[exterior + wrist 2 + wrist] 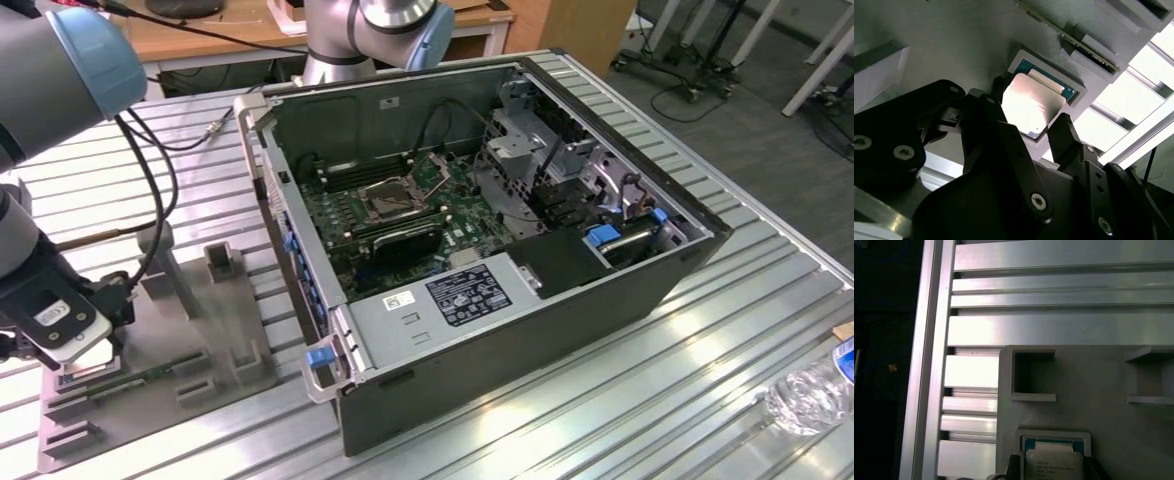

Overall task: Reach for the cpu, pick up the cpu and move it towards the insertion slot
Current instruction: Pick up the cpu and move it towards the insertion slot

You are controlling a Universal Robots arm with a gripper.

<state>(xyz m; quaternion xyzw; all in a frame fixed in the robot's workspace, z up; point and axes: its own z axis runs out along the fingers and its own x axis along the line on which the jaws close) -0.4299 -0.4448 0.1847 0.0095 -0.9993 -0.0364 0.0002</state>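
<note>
My tool (1031, 106) sits astride the small silvery square cpu (1029, 102), jaws just wider than it. Reach looks done; chip not yet lifted or carried.

The exterior view looks down slantwise from high and well back over the counter (601, 400), while both wrist views ride close behind the pincer (1030, 110), sharing the cpu (1054, 466) and grey fixture plate (1104, 415) beneath it.

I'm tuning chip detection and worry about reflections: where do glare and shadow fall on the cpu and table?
Second wrist view: the cpu top is blown out white by a reflection, the end effector a dark silhouette, the table slats glaring. First wrist view: the cpu evenly lit, table slats bright. Exterior view: soft light patches on the table.
</note>
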